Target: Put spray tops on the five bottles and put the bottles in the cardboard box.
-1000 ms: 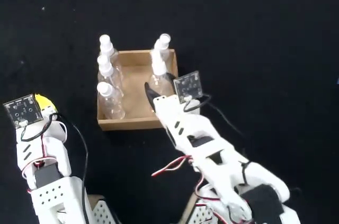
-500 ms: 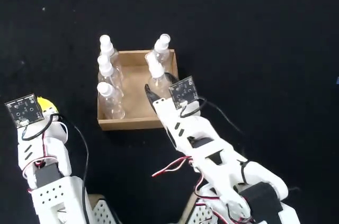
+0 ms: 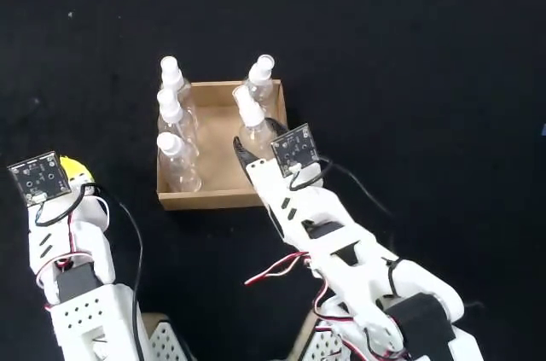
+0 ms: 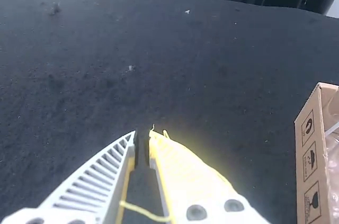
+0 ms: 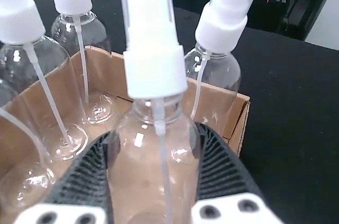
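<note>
Spray bottle gripped over a cardboard box of bottles.
A clear spray bottle (image 5: 151, 123), fitted with a white spray top (image 5: 151, 38), is clamped at its body between the black fingers (image 5: 85, 173) of the right gripper (image 5: 155, 147). It is held upright at the near right part of the cardboard box (image 3: 209, 200). Whether its base rests on the box floor cannot be told. Four more topped bottles are stood upright in the box. A row of three (image 3: 173, 118) is set along the left wall, and a single bottle (image 3: 258, 79) is placed in the far right corner. The left gripper (image 4: 144, 138) is closed on nothing, above the black table (image 3: 409, 79) to the left of the box and apart from it.
</note>
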Controlling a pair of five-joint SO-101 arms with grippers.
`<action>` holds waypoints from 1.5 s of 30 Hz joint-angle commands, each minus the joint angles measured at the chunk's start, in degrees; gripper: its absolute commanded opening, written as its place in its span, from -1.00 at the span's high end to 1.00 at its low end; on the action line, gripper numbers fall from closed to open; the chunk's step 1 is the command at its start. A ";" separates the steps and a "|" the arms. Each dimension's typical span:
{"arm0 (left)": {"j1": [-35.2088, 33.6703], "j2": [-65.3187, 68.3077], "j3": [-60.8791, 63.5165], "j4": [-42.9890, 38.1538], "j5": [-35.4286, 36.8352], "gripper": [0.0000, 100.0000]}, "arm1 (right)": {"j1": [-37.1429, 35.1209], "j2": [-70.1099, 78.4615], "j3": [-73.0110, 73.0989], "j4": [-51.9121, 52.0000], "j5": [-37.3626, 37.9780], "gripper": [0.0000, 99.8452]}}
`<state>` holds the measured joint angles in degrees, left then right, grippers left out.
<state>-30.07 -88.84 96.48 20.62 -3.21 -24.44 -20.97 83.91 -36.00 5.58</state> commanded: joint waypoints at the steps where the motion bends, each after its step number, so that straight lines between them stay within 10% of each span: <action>1: 0.75 -0.09 1.27 0.00 0.44 0.94 | -0.18 -0.31 -0.22 -1.49 0.35 0.97; 8: 0.75 -0.09 1.27 0.00 0.44 0.94 | -0.18 -2.77 1.89 -1.32 0.35 0.63; 22: 0.75 -0.18 1.27 0.00 0.44 0.94 | -0.09 -16.40 9.45 -1.23 -0.09 0.62; 33: 0.75 -0.26 1.27 0.00 0.44 0.94 | -0.09 -17.27 1.27 21.19 -0.09 0.16; 45: 0.75 -0.35 1.27 0.00 0.44 0.94 | -0.18 -20.44 -0.22 21.89 -0.09 0.14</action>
<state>-30.07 -88.84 96.48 20.62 -3.21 -24.53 -36.00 87.34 -14.64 5.49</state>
